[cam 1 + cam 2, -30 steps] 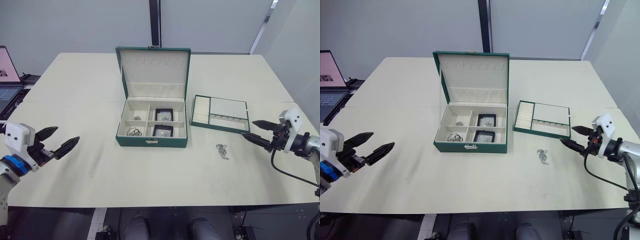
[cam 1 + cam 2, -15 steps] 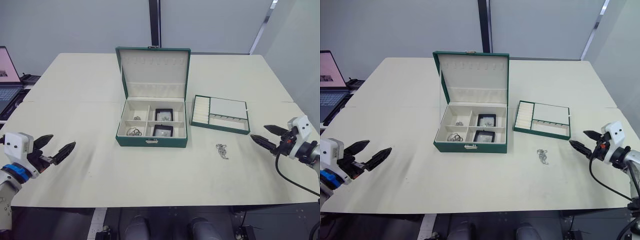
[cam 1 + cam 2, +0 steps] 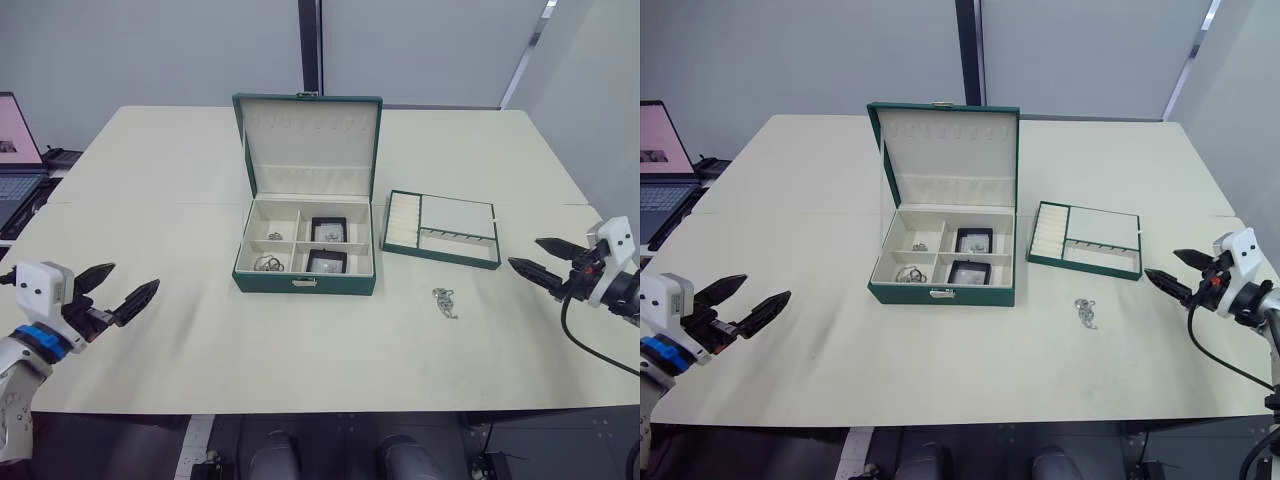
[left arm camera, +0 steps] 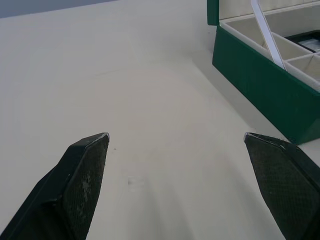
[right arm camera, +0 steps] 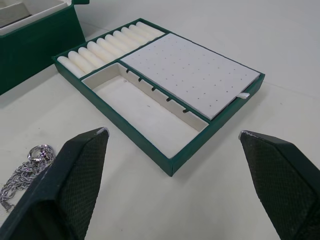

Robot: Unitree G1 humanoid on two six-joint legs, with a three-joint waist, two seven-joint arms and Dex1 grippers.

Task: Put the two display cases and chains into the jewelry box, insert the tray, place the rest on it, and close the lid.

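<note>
- Done: two small black-framed display cases (image 3: 327, 246) lie in the open dark green jewelry box (image 3: 305, 283), chain pieces (image 3: 267, 263) beside them.
- Left: green-rimmed cream tray (image 3: 441, 229) sits right of the box; a silver chain (image 3: 443, 301) lies on the table; lid (image 3: 309, 143) stands upright.
- Left gripper (image 3: 116, 291) and right gripper (image 3: 543, 257) hover spread apart, empty.

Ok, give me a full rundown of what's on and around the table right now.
jewelry box: one, dark green, table centre.
lid: one, cream-lined, standing open.
display cases: two, black, in the box's right compartments, one behind the other.
chains in the box: silver, in the left compartments.
chain on the table: one, silver, in front of the tray.
tray: one, green-rimmed, right of the box.
laptop: one, open, off the table's left edge.
left gripper: open, empty.
right gripper: open, empty.
</note>
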